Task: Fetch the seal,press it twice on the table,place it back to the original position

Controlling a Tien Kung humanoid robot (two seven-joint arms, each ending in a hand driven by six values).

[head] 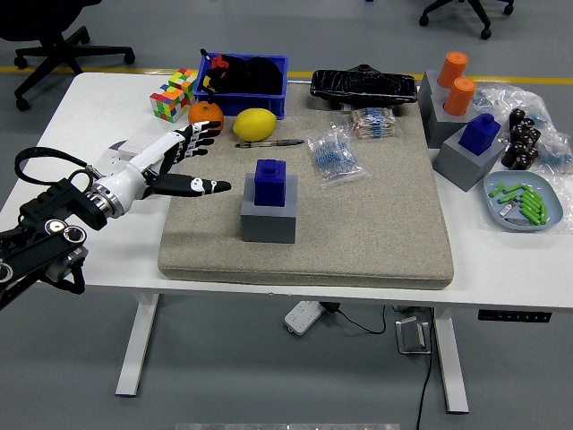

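The seal (pixel 270 182) is a dark blue block with a knob, standing upright in a grey holder (pixel 268 218) on the beige mat (pixel 358 251). My left hand (pixel 195 157) hovers over the mat's left edge, a short way left of the seal. Its white and black fingers are spread, the thumb pointing right toward the seal. It holds nothing and does not touch the seal. My right arm does not show.
Behind the hand lie an orange (pixel 205 114), a lemon (pixel 255 124), a pen (pixel 269 142) and a colour cube (pixel 174 93). A blue bin (pixel 269 98) stands at the back. A bag of blue parts (pixel 333 154) lies right of the seal. More seals in grey holders (pixel 467 157) stand at the right.
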